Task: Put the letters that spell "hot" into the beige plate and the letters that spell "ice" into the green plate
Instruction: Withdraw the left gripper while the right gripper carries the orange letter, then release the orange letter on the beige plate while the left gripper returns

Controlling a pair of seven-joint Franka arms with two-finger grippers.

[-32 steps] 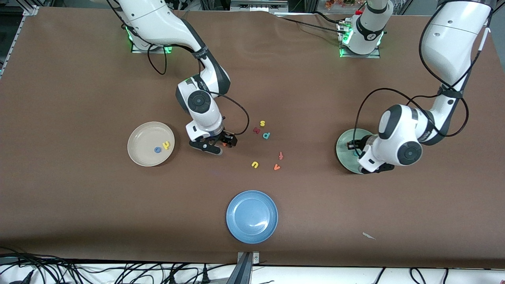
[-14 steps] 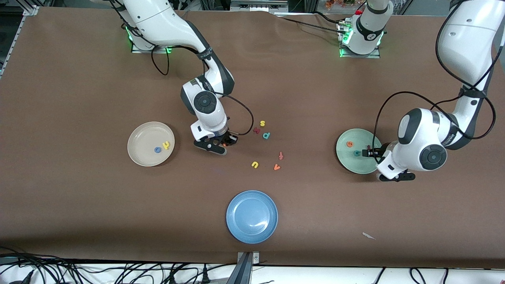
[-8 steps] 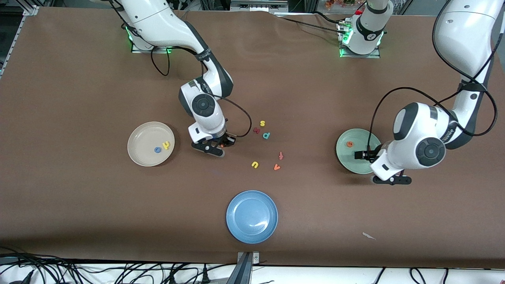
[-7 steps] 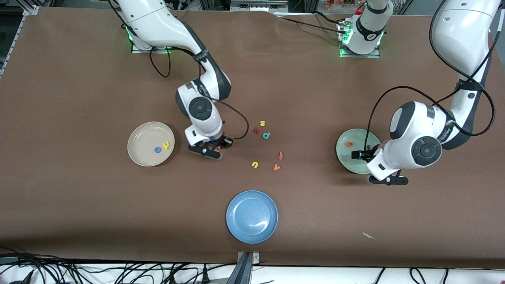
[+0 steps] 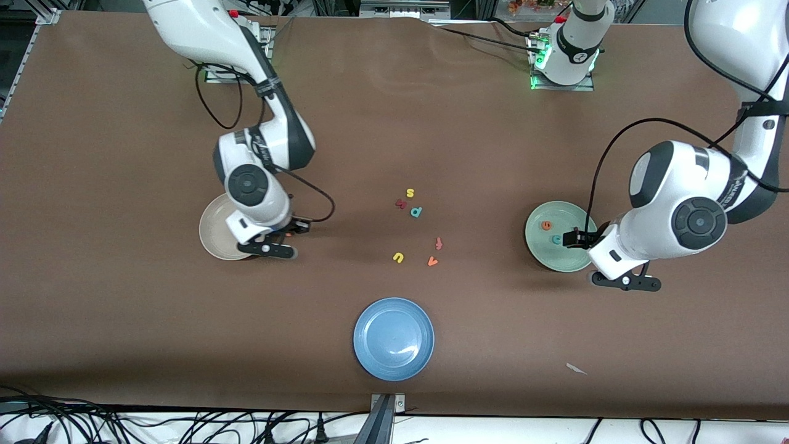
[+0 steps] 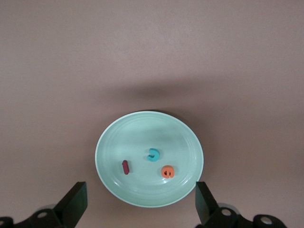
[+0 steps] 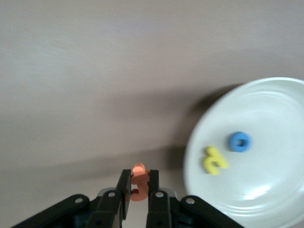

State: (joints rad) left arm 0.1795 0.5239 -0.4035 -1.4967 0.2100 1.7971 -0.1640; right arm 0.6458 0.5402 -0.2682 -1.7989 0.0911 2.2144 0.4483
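My right gripper [image 7: 138, 191] is shut on the orange t [image 7: 139, 181], in the air just beside the beige plate [image 7: 270, 199], at its rim toward the table's middle. The yellow h [image 7: 214, 160] and the blue o [image 7: 239, 141] lie in that plate. In the front view the right gripper [image 5: 285, 237] and its t [image 5: 288, 234] show, but the arm hides much of the beige plate [image 5: 212, 237]. My left gripper [image 6: 138, 211] hangs open and empty above and to the right of the green plate [image 6: 114, 142], which holds the dark red i [image 6: 125, 167], teal c [image 6: 153, 154] and orange e [image 6: 167, 172].
A blue plate [image 5: 393, 338] sits near the front edge. Loose letters lie mid-table: yellow s [image 5: 410, 193], a dark red one [image 5: 400, 203], teal p [image 5: 416, 212], red f [image 5: 439, 243], yellow u [image 5: 398, 258], orange v [image 5: 433, 261]. A paper scrap [image 5: 576, 369] lies nearer the camera.
My right gripper has carried the orange t from the mid-table letters over to the beige plate's rim. My left gripper has finished opening and risen well up and away to the right from the green plate.
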